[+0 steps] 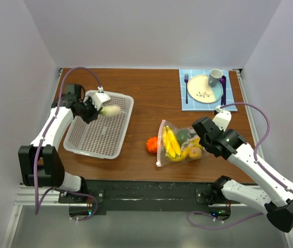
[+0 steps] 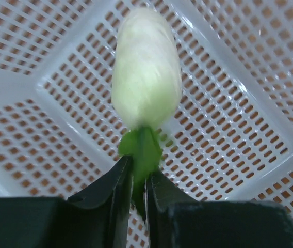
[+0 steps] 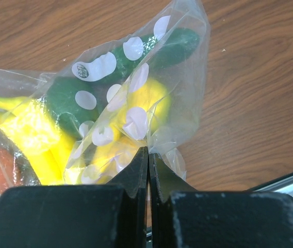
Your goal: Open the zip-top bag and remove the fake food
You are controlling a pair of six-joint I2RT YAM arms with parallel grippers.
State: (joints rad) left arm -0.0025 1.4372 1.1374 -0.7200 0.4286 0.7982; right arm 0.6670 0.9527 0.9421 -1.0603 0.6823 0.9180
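The zip-top bag [image 1: 181,135] lies on the table right of centre, its pinkish zip strip on the left side. My right gripper [image 1: 202,142] [image 3: 148,151] is shut on the bag's [image 3: 182,77] crinkled right corner. Inside the bag are yellow bananas [image 3: 28,129], a lemon [image 3: 146,98] and a dark green cucumber [image 3: 69,93]. An orange-red fruit [image 1: 151,145] sits on the table just left of the bag. My left gripper [image 1: 100,106] [image 2: 139,173] hangs over the white basket [image 1: 97,135], jaws narrowly closed on the green stem of the white-green piece [image 1: 111,110] [image 2: 146,67].
A blue mat [image 1: 229,101] at the back right carries a yellow plate [image 1: 204,89], a fork [image 1: 186,81], a cup [image 1: 215,77] and a purple spoon [image 1: 223,82]. White walls enclose the table on three sides. The basket's perforated floor [image 2: 239,103] lies well below the left gripper.
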